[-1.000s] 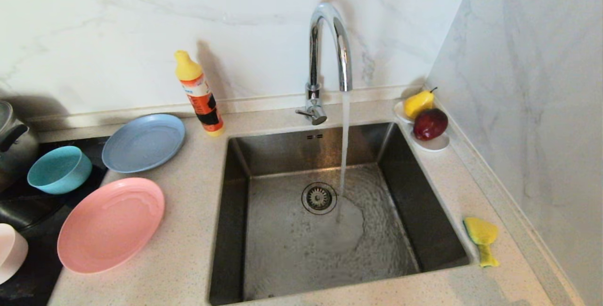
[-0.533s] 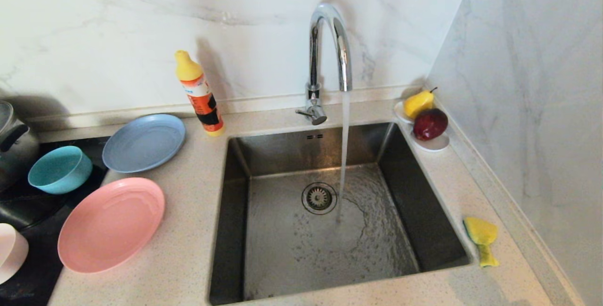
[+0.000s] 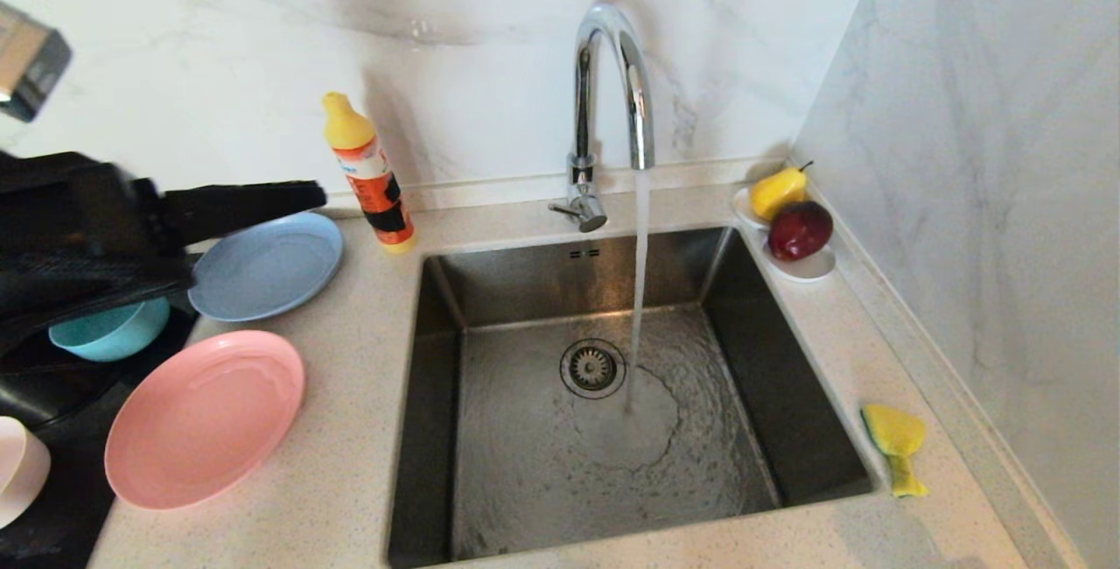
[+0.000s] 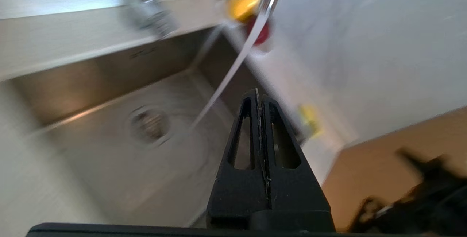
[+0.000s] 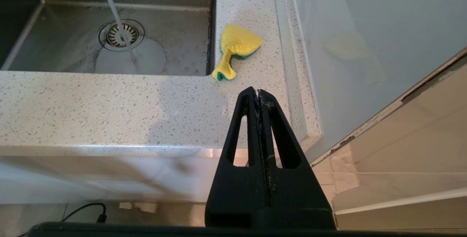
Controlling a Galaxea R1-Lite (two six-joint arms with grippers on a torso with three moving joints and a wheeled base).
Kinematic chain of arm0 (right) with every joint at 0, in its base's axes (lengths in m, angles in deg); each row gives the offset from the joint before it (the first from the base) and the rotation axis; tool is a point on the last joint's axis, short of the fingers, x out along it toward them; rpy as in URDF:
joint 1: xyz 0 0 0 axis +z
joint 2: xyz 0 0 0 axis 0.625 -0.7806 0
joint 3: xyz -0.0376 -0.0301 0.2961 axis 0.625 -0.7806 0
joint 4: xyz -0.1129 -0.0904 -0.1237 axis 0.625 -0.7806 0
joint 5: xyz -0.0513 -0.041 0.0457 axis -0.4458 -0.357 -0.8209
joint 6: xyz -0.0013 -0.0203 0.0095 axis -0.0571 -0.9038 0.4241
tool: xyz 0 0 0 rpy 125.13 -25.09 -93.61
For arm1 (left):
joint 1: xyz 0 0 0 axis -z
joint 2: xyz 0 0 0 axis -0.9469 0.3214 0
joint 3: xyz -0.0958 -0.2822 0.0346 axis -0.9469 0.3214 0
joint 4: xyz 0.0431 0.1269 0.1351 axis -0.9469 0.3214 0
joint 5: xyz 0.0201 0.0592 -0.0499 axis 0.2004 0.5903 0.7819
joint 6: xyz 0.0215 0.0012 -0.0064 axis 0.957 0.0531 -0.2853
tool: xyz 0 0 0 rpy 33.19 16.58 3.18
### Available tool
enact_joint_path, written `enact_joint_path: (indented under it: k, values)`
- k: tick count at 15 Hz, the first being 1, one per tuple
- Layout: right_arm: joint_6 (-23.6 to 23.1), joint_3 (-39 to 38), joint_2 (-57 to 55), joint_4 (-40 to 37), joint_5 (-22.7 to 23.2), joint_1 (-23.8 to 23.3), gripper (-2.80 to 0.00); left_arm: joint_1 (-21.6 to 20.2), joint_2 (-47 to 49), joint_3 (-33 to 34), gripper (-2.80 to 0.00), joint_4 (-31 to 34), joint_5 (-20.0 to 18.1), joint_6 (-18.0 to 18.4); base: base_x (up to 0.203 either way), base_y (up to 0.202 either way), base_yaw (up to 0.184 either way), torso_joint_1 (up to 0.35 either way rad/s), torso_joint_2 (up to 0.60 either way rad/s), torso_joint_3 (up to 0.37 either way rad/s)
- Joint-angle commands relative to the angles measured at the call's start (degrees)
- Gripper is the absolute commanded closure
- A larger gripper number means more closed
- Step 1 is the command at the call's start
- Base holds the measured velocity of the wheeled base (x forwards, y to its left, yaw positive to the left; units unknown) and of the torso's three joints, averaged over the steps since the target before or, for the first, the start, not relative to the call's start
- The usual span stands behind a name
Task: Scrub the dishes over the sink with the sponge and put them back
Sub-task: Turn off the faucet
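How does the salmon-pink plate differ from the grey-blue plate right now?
The salmon-pink plate is larger than the grey-blue plate. The salmon-pink plate lies nearer the robot, overhanging the counter's edge onto the dark hob; the grey-blue plate lies farther back, beside the detergent bottle. The salmon-pink plate is fully in view; the left gripper, shut, hangs over the grey-blue plate's back rim. Both lie face up, empty, left of the sink.

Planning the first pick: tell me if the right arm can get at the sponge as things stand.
Probably yes: the sponge lies alone on the counter right of the sink, nothing between it and the shut right gripper.
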Motion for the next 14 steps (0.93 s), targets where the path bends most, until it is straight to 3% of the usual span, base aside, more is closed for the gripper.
enact_joint_path:
  k: [1, 3, 6, 10, 14]
  values:
    - [0.0, 0.0, 0.0, 0.0, 0.0, 0.0, 0.0, 3.6, 17.6, -1.2, 0.0, -17.7, -1.6, -6.2, 0.0, 0.0, 0.0, 0.0, 0.0, 0.0]
    - [0.0, 0.0, 0.0, 0.0, 0.0, 0.0, 0.0, 7.2, 23.7, -2.1, 0.0, -24.0, -2.4, -8.7, 0.0, 0.0, 0.0, 0.0, 0.0, 0.0]
    - [0.0, 0.0, 0.0, 0.0, 0.0, 0.0, 0.0, 9.9, 29.7, -3.7, 0.0, -26.6, -2.6, -9.1, 0.0, 0.0, 0.0, 0.0, 0.0, 0.0]
    - [0.0, 0.0, 0.0, 0.0, 0.0, 0.0, 0.0, 12.6, 38.6, -5.0, 0.0, -35.9, -2.4, -9.8, 0.0, 0.0, 0.0, 0.0, 0.0, 0.0]
    - [0.0, 0.0, 0.0, 0.0, 0.0, 0.0, 0.0, 13.2, 43.7, -7.6, 0.0, -37.1, -2.2, -10.0, 0.0, 0.0, 0.0, 0.0, 0.0, 0.0]
